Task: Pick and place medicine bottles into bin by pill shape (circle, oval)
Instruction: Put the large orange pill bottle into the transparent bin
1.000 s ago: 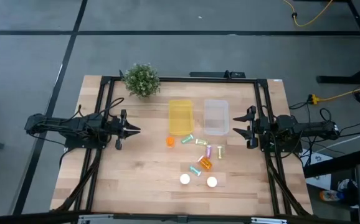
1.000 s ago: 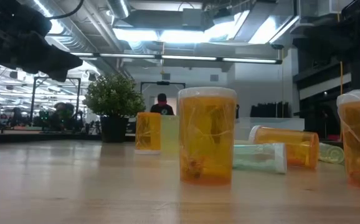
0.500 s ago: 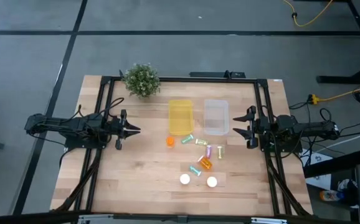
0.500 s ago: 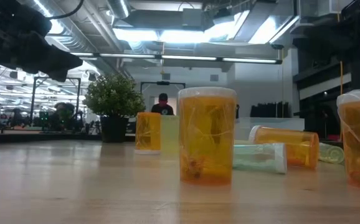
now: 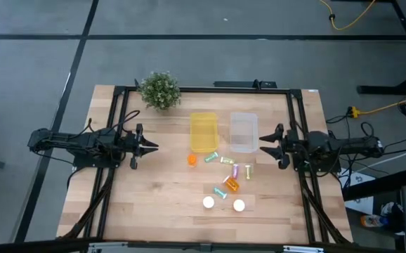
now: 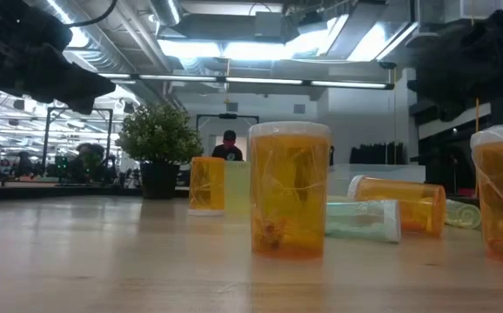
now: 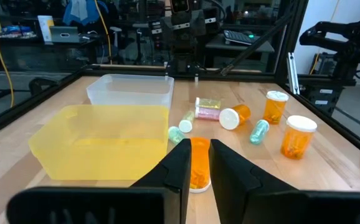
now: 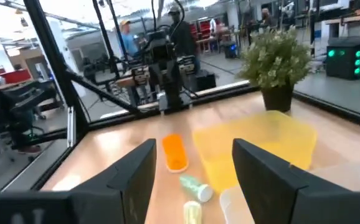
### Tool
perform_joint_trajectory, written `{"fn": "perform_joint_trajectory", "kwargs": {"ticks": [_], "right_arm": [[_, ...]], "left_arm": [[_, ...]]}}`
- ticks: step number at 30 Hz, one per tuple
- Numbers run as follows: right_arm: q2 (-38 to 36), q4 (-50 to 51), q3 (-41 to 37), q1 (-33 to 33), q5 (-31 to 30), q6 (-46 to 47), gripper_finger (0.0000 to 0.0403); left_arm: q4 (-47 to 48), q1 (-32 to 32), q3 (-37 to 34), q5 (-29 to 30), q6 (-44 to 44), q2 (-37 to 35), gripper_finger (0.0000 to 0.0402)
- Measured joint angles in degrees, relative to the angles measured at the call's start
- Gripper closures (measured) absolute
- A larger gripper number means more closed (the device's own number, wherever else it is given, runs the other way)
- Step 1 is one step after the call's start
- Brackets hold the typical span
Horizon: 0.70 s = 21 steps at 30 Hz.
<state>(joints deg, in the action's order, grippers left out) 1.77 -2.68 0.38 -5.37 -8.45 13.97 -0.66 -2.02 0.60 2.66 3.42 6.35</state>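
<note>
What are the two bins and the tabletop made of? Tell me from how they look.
Yellow bin: looks like translucent, glossy plastic; the table shows faintly through its walls.
Clear bin: probably frosted, colourless plastic, with a thin moulded rim.
Tabletop: appears to be wood, pale planks with visible seams and grain, smooth satin finish.

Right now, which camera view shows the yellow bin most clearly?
The left wrist view shows the yellow bin best: close, whole, with its open inside visible. The high view shows it small from above, beside the clear bin. The right wrist view shows part of it; the low view shows only one end.
</note>
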Motion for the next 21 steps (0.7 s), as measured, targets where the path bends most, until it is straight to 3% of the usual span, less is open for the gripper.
{"fn": "perform_joint_trajectory", "kwargs": {"ticks": [6,11,16,21], "right_arm": [[5.8,1.4,0.0,0.0,8.5,7.0,0.0189],[14.4,1.5,0.0,0.0,7.5,10.0,0.0189],[19.7,-2.9,0.0,0.0,-2.8,10.3,0.0189],[21.3,-16.8,0.0,0.0,-16.0,4.9,0.0189]], "left_arm": [[0.0,0.0,0.0,0.0,0.0,0.0,0.0351],[0.0,0.0,0.0,0.0,0.0,0.0,0.0351],[0.0,0.0,0.0,0.0,0.0,0.0,0.0351],[0.0,0.0,0.0,0.0,0.0,0.0,0.0351]]}}
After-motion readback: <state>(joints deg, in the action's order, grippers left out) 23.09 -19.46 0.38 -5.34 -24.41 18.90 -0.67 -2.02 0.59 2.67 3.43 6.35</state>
